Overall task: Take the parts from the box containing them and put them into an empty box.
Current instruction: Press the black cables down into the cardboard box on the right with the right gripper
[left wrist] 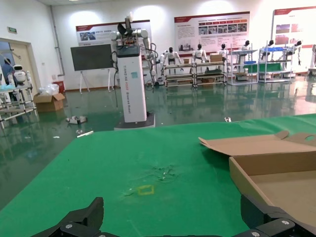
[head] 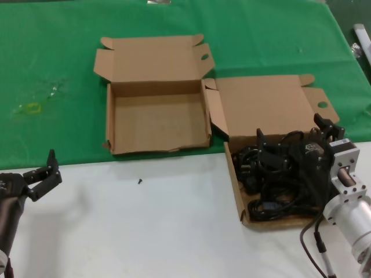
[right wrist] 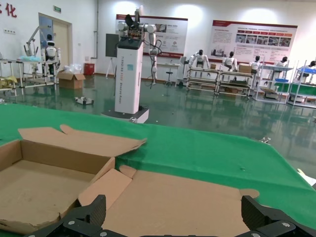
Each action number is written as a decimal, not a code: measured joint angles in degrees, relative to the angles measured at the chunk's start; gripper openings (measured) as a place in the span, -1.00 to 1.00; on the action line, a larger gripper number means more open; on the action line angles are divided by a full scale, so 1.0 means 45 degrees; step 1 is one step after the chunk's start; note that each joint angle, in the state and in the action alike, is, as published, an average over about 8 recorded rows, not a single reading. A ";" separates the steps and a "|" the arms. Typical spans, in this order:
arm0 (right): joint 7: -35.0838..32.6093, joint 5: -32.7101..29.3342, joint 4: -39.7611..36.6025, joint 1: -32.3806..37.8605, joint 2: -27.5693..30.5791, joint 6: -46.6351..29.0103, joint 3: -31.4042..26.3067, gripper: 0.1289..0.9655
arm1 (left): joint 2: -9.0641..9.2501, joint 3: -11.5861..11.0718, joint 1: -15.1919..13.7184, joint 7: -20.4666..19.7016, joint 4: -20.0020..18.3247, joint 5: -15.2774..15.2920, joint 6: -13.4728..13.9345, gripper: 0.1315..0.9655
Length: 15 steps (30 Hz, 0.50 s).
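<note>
The empty box [head: 159, 119] lies open on the green cloth, its lid folded back. It also shows in the left wrist view [left wrist: 281, 173] and the right wrist view [right wrist: 29, 187]. The box containing them [head: 237, 185] lies to its right at the white table's edge. It holds a tangle of coiled black cords, the parts [head: 272, 191]. My right gripper [head: 293, 132] is open, empty and low over the cords, its fingers [right wrist: 94, 210] spread wide towards that box's lid [right wrist: 182, 202]. My left gripper [head: 54, 168] is open and empty at the near left, away from both boxes.
A small black screw [head: 139, 181] lies on the white table [head: 145, 231] in front of the empty box. A yellow mark [head: 32, 108] sits on the green cloth [head: 58, 58] at the left. Loose items [head: 360, 37] lie at the far right edge.
</note>
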 joint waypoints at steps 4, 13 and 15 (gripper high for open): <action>0.0000 0.0000 0.0000 0.0000 0.0000 0.0000 0.0000 1.00 | 0.0000 0.0000 0.0000 0.0000 0.0000 0.0000 0.0000 1.00; 0.0000 0.0000 0.0000 0.0000 0.0000 0.0000 0.0000 1.00 | 0.0000 0.0000 0.0000 0.0000 0.0000 0.0000 0.0000 1.00; 0.0000 0.0000 0.0000 0.0000 0.0000 0.0000 0.0000 1.00 | 0.0000 0.0000 0.0000 0.0000 0.0000 0.0000 0.0000 1.00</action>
